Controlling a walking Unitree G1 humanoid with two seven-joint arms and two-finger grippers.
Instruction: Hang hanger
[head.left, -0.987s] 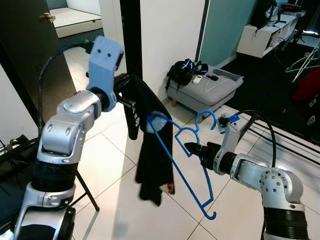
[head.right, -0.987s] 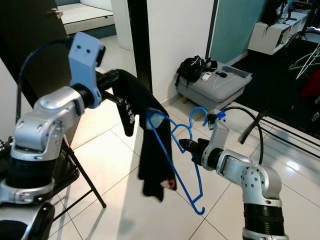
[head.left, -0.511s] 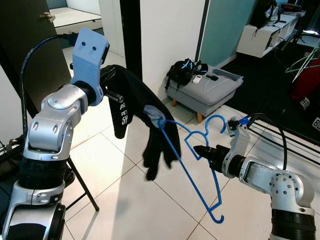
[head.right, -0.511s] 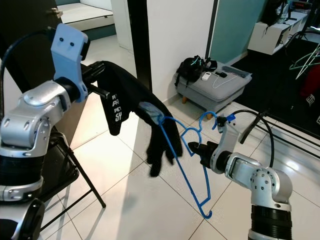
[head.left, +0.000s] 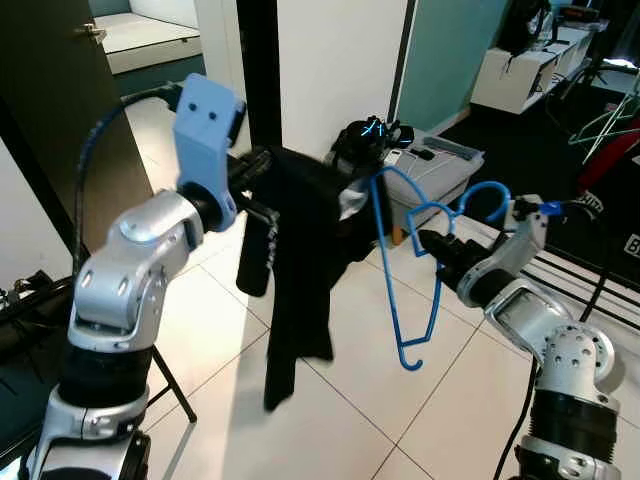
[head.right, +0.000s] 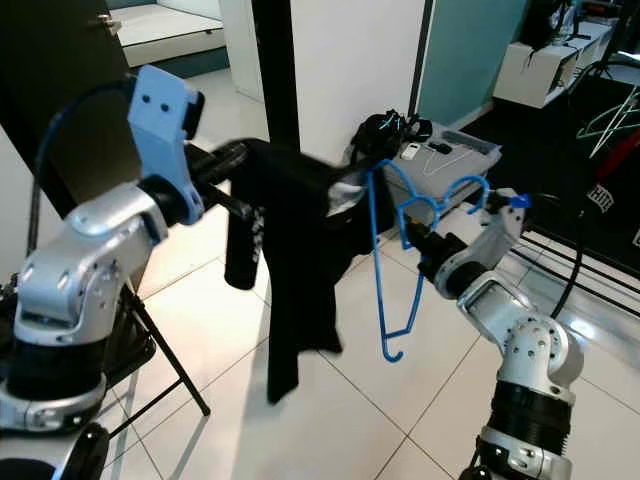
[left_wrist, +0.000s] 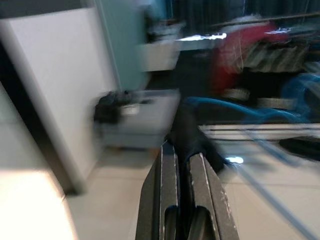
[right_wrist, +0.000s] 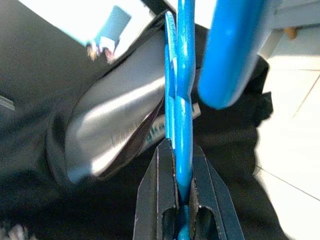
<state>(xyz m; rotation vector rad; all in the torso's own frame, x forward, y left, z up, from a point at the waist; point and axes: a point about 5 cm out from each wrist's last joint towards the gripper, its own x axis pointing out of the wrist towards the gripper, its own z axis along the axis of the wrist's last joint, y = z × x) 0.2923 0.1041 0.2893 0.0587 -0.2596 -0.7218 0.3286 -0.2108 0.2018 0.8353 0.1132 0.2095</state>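
L arm raised, elbow bent, forearm reaching fwd toward 1 o'clock; left gripper (left_wrist: 182, 165) clenched on one black garment (head.left: 300, 260), which hangs straight down from it. R arm stretched fwd toward 11 o'clock; right gripper (right_wrist: 182, 175) clamped on one blue hanger (head.left: 415, 260) near its neck. Hanger sits mid-scene betw. both arms, long axis near vertical, hook end at 3 o'clock, one shoulder at garment collar, other tip pointing to 6 o'clock above tile floor (head.left: 350, 420).

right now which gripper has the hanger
The right gripper: its fingers are clamped on the blue hanger. The left gripper holds the black garment instead.
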